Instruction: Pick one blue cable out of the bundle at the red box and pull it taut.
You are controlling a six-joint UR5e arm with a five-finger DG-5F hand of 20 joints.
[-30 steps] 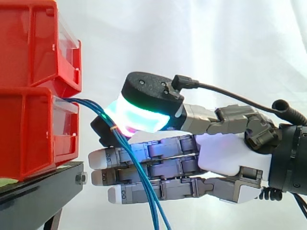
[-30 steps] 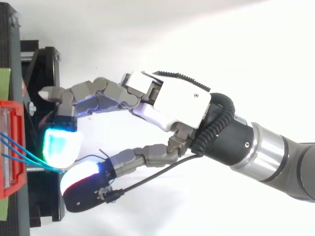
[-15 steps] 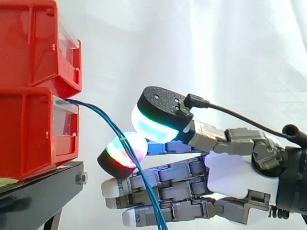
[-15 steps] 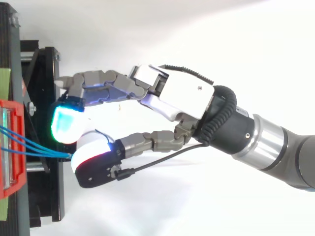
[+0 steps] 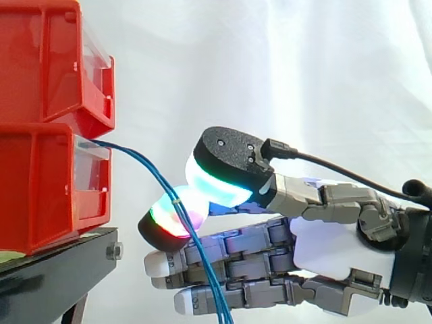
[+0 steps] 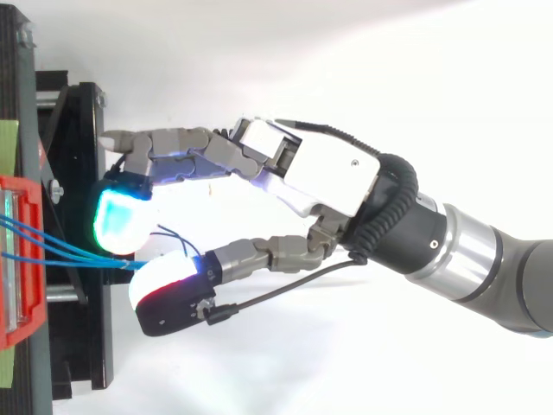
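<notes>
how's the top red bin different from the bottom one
The blue cables come out of the front of the lower red bin; none leave the upper red bin. The lower red bin rests on the black stand, while the upper red bin is stacked on the lower one. Both are red with a clear front panel.

Thin blue cables [image 5: 143,162] (bundled) from the lower red box [image 5: 40,182], slanting down
</notes>
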